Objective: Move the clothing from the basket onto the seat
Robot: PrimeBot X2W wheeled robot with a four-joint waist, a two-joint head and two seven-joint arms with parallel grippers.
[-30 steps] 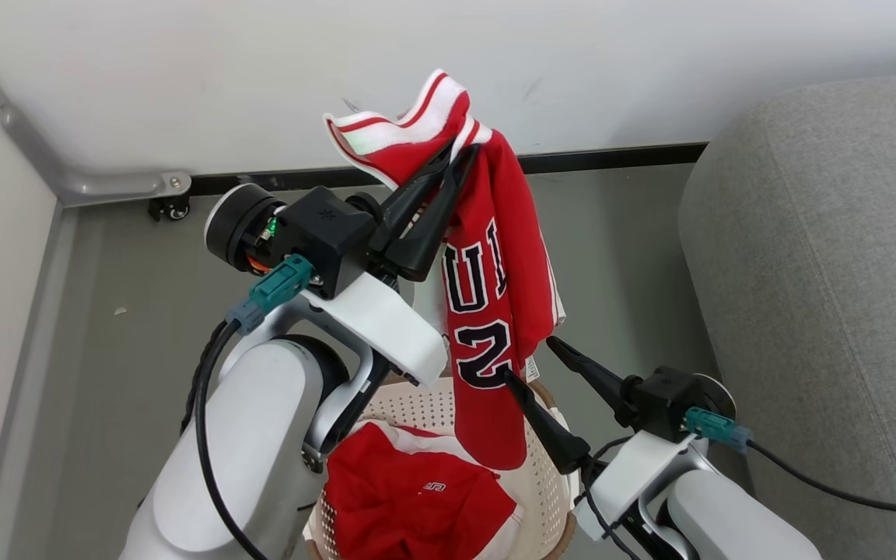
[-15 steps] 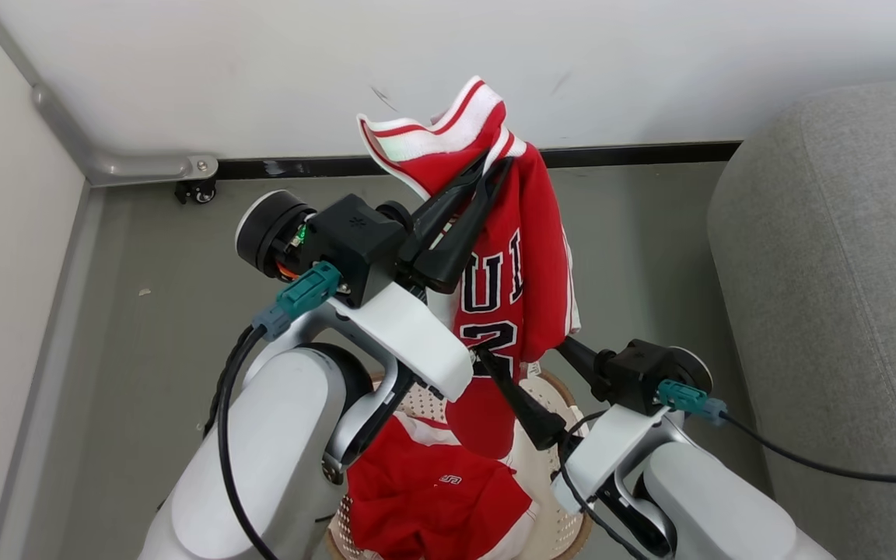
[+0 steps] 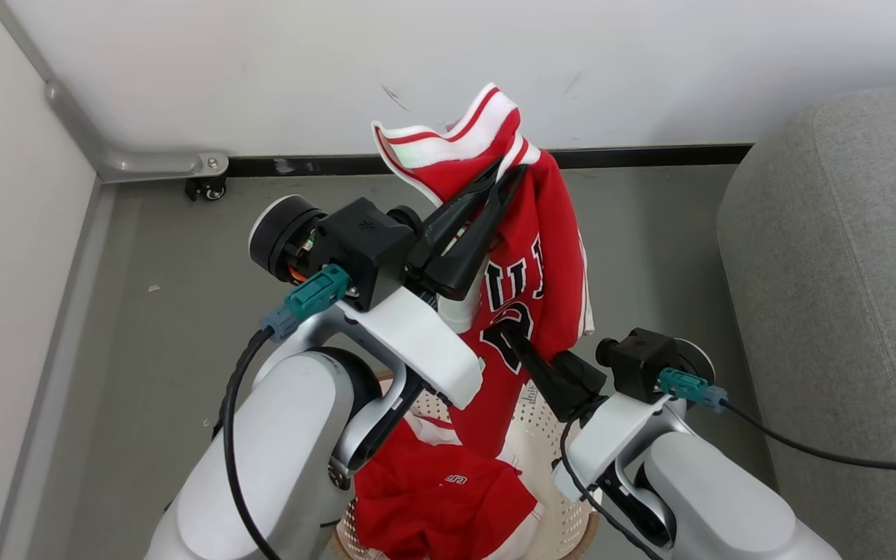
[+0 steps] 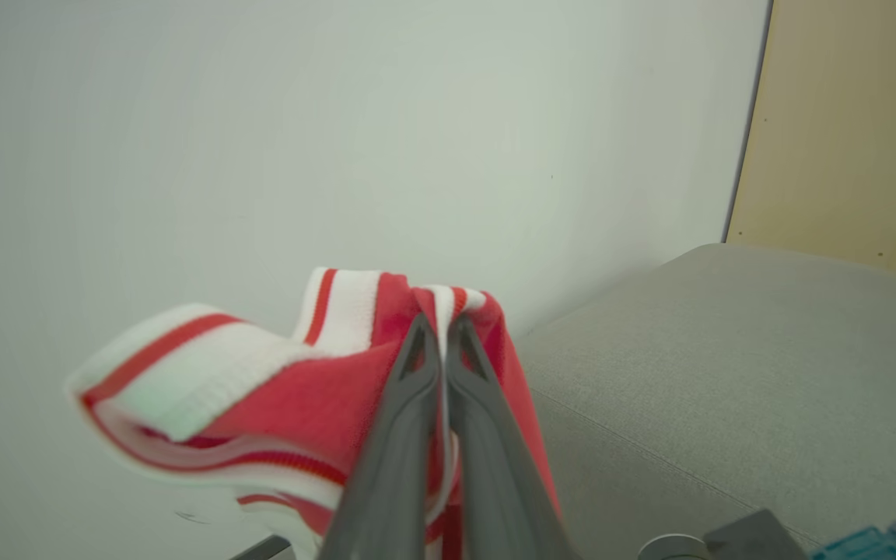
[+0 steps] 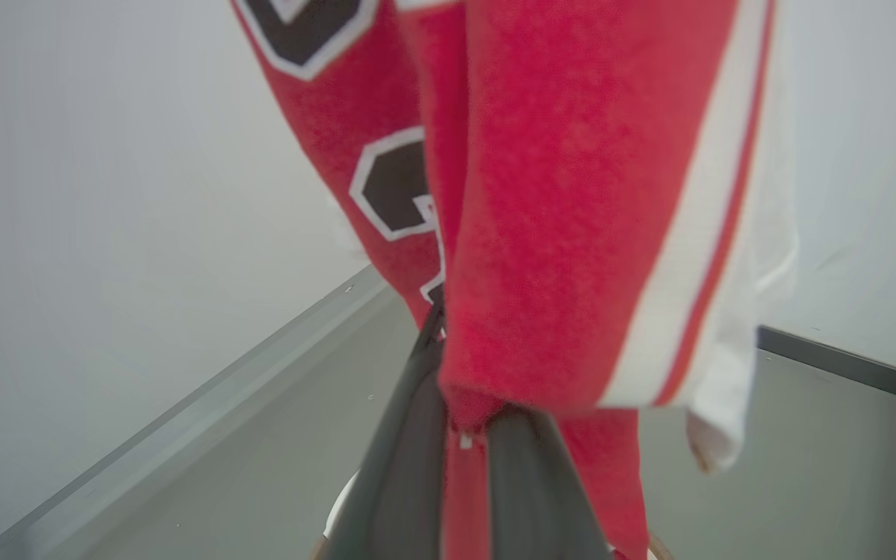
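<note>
Above the basket [image 3: 530, 424], the jersey [image 3: 553, 225] hangs from the left gripper [image 3: 507, 173], which is clamped on its striped trim. The right gripper [image 3: 512, 336] is pinched tight on the cloth lower down, by the lettering. The shorts [image 3: 432, 498] lie in the basket, and the sofa [image 3: 845, 272] stands nearby to the right.

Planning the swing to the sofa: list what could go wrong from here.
The left gripper pinches the jersey only by its striped trim; it may slip. Its tail hangs at the basket, over the shorts, and could snag the rim. With the right gripper shut on a fold, spreading arms may strain fabric.
</note>
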